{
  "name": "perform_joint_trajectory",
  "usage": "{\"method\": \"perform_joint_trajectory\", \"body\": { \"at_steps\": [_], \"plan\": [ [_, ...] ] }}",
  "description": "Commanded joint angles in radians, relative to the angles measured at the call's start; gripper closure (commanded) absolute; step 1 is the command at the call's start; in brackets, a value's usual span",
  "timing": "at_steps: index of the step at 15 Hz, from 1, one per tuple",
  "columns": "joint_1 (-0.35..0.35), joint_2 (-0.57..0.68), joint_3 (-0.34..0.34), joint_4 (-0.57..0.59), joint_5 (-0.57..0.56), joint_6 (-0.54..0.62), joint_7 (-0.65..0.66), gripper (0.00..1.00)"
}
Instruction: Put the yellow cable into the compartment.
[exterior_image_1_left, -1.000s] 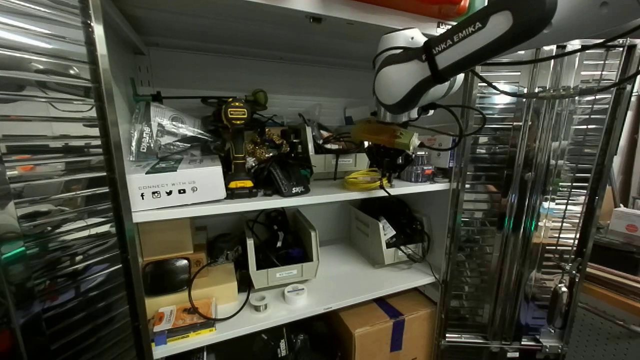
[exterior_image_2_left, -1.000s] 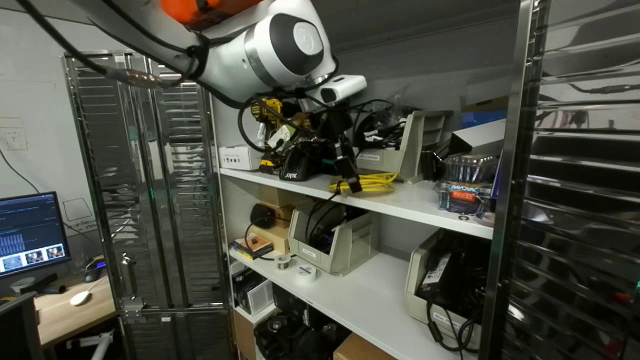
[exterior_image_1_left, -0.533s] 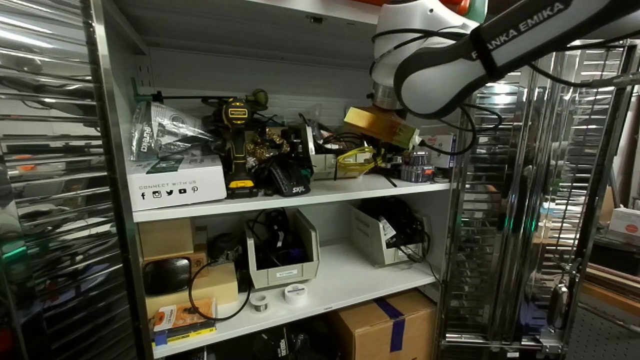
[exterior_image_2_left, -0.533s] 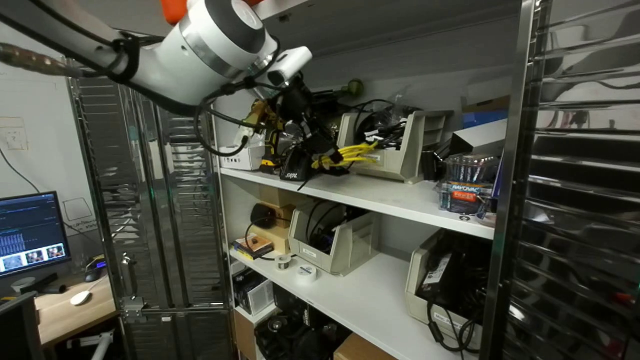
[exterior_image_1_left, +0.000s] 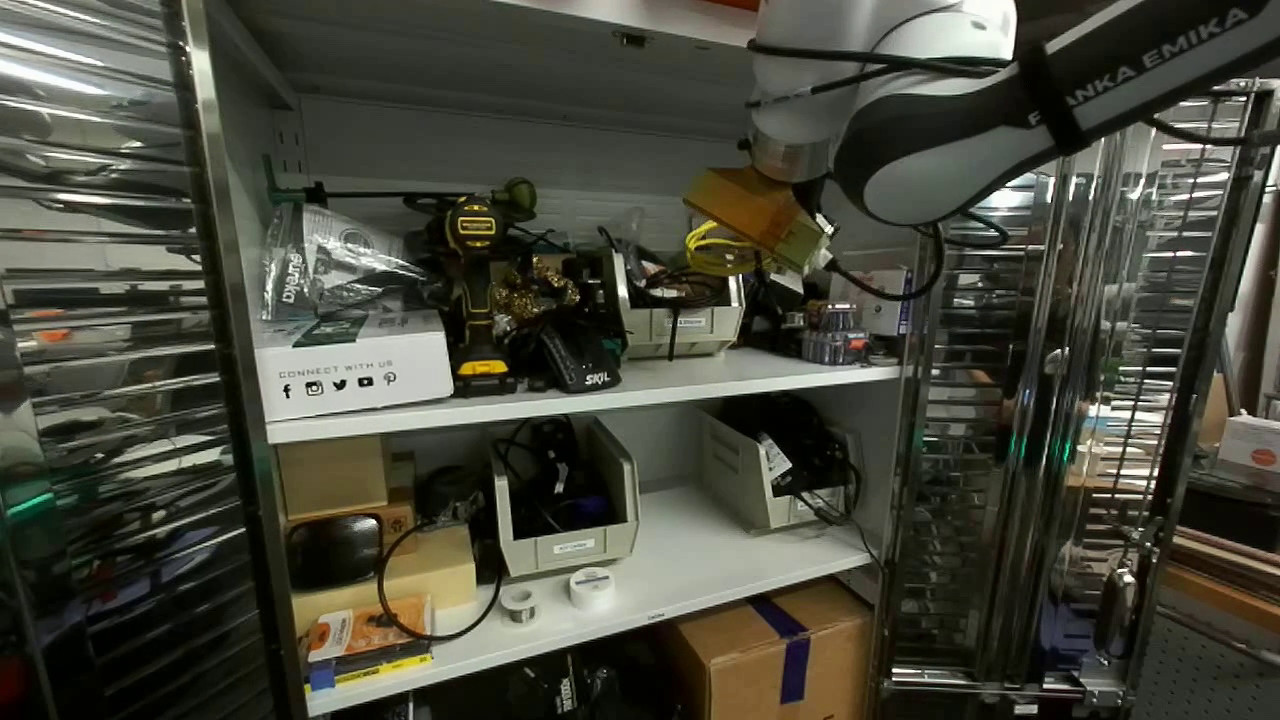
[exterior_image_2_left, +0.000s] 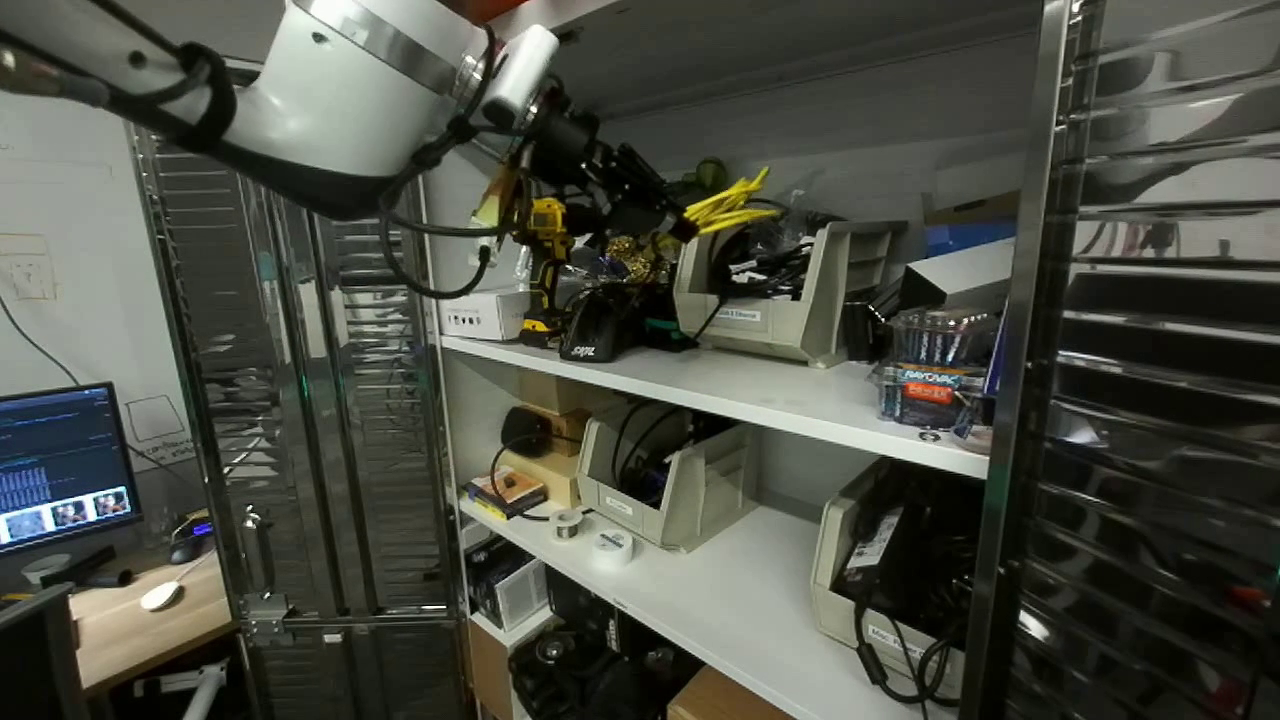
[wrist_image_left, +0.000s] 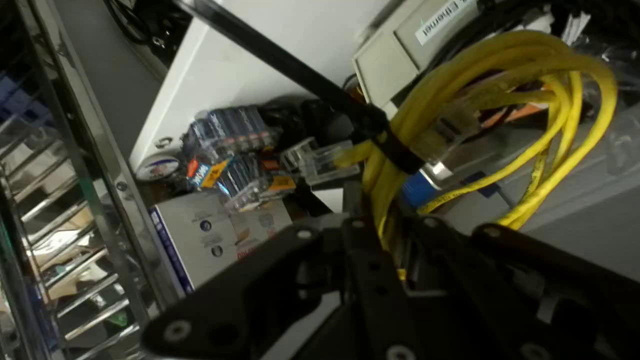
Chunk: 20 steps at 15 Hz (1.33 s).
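The yellow cable (exterior_image_1_left: 716, 252) is a loose coil held in the air above the shelf board; it also shows in an exterior view (exterior_image_2_left: 734, 204). In the wrist view the cable (wrist_image_left: 425, 102) passes between the fingers, with a black strap (wrist_image_left: 320, 90) around it and clear plugs. My gripper (exterior_image_2_left: 678, 224) is shut on the coil, also seen in the wrist view (wrist_image_left: 378, 202). In both exterior views the coil appears near the top of the grey bin (exterior_image_1_left: 685, 322); I cannot tell if it is over or in front of it. The compartment (exterior_image_1_left: 560, 150) is the grey Ethernet bin.
The grey bin, labelled Ethernet, holds black cables. A yellow-and-black drill (exterior_image_1_left: 472, 290), a black SKIL tool (exterior_image_2_left: 592, 325) and a white box (exterior_image_1_left: 355, 365) stand to one side. Battery packs (exterior_image_2_left: 925, 375) stand to the other. Metal doors (exterior_image_1_left: 215, 300) flank the unit. Grey bins (exterior_image_1_left: 575, 550) stand below.
The cable lay at the shelf board one second ago in the gripper's reach. It has been lifted off and raised to bin-top height. The gripper has tilted and the arm has moved up.
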<state>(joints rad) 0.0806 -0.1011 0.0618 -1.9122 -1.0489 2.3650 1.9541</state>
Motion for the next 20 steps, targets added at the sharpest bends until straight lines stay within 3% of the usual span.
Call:
{"method": "perform_joint_trajectory", "body": {
  "at_steps": [1,8,15,16,18,19,20],
  "plan": [
    [-0.023,0.1,0.011,0.166,-0.077,-0.02,0.04,0.87],
    [-0.013,0.387,-0.02,0.536,0.057,-0.079,-0.144,0.9],
    [0.018,0.576,-0.037,0.871,0.325,-0.142,-0.388,0.89],
    [0.025,0.599,-0.04,0.916,0.357,-0.166,-0.432,0.63],
    [0.04,0.636,-0.055,0.982,0.401,-0.188,-0.492,0.57],
    [0.011,0.634,-0.011,0.969,0.382,-0.192,-0.498,0.48],
    [0.015,0.634,-0.016,0.965,0.375,-0.196,-0.498,0.41]
  ]
}}
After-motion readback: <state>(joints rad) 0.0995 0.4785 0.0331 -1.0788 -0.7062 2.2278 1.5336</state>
